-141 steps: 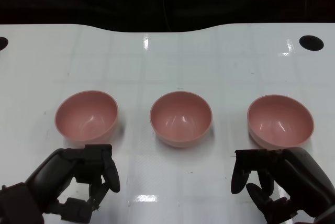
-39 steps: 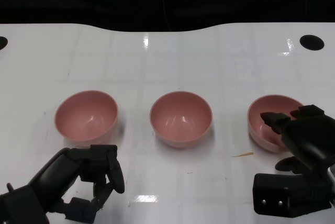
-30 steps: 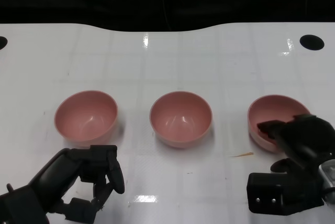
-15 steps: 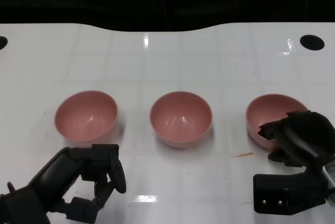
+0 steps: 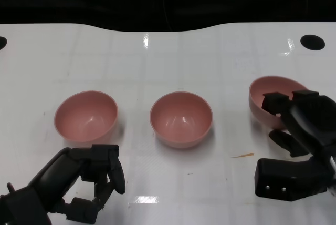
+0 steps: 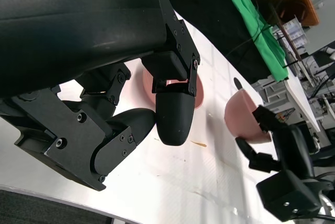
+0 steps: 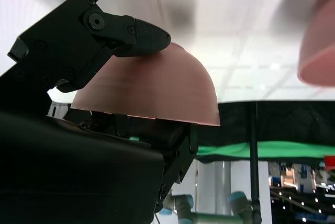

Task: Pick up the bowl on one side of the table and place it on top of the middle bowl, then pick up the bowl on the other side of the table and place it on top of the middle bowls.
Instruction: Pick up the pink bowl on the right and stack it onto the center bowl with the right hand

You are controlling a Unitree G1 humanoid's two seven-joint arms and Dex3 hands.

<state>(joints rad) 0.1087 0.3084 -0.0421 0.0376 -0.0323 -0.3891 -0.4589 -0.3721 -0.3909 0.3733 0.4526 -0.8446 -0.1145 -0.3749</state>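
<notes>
The right hand (image 5: pixel 296 122) is gripping the right-side pink bowl (image 5: pixel 270 99) by its near rim, fingers hooking inside the bowl while the thumb is pressing against the outer wall, so the bowl is tilting with its mouth turned partly toward the robot and appears to be off the white table (image 5: pixel 210 57). The right wrist view is showing the same pinch: a finger lying over the curved outer wall and the rest of the hand under the rim. That rim grip probably suits the task, since it is leaving the bowl's base free to nest into the middle pink bowl (image 5: pixel 181 119), which is sitting upright and well apart to the side. The left-side pink bowl (image 5: pixel 86 117) is waiting upright on the table, and the left hand (image 5: pixel 89 180) is resting just in front of it with fingers curled in on nothing, likely parked until its turn. A small yellowish sliver (image 5: pixel 242 155) is lying on the table near the right hand.
</notes>
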